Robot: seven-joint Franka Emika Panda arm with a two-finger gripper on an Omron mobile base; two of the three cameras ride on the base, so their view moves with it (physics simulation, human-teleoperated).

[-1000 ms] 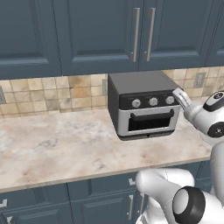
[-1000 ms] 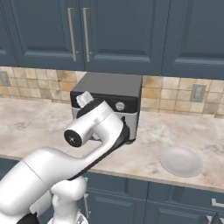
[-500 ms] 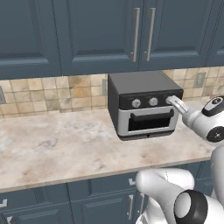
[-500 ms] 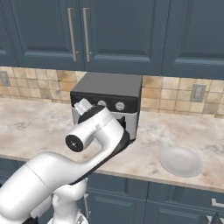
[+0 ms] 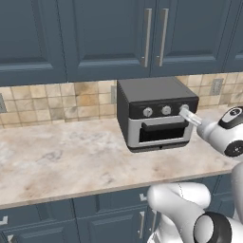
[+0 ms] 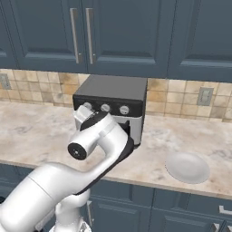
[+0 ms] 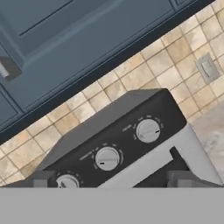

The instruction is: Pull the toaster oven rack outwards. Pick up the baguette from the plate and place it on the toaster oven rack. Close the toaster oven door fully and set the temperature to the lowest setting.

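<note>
- The toaster oven stands on the marble counter against the tiled backsplash, below the dark blue upper cabinets. In the left base view it lies at about 2 o'clock from the frame centre.
- The toaster oven door is closed flush against the oven front, its dark window slot facing outward.
- The plate lies on the counter at about 4 o'clock from the oven in the right base view, well apart from it, with nothing on it.
- The gripper sits in front of the oven, short of the control strip. Its jaws are spread apart and grasp nothing; the hand view shows the two fingertips standing wide, one at each lower side.
- Three silver knobs run along the control strip in the hand view. Neither fingertip touches a knob.
</note>
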